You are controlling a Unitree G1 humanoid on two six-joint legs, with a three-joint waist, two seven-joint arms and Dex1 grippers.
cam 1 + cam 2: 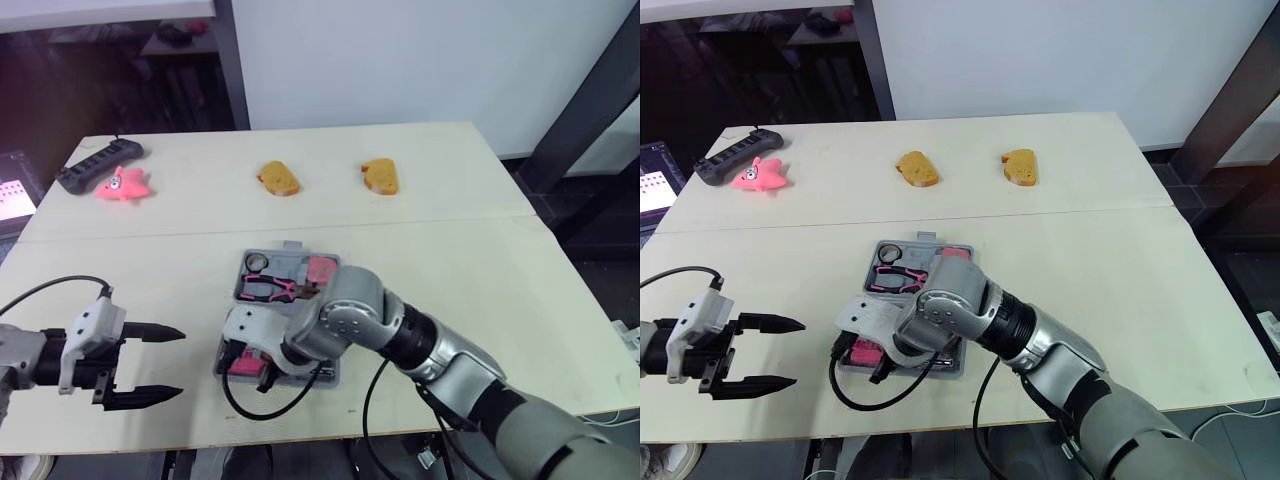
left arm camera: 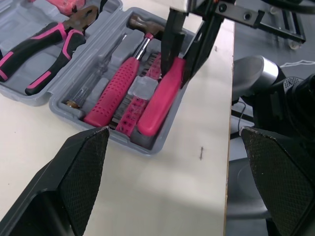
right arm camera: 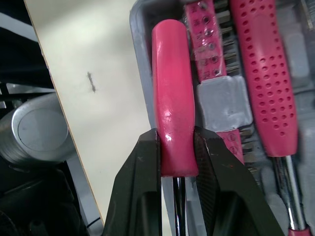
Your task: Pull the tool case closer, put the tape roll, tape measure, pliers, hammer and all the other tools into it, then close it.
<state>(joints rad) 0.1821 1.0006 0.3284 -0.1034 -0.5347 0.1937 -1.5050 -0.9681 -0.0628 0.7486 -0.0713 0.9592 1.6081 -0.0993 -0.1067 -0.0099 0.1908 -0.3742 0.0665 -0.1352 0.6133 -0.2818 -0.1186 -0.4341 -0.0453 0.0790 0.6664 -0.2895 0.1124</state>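
one pink-handled tool (image 3: 172, 83) in the tool case (image 2: 162, 141) is clamped by the right jaws; left jaws apart.

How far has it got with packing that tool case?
Nearly done, it seems. The pliers and hammer already lie in the open tool case, which sits close to the robot. The right gripper is shut on a pink-handled screwdriver, low at its slot in the case. The left gripper hangs open over the table. Left: release the screwdriver and close the case.
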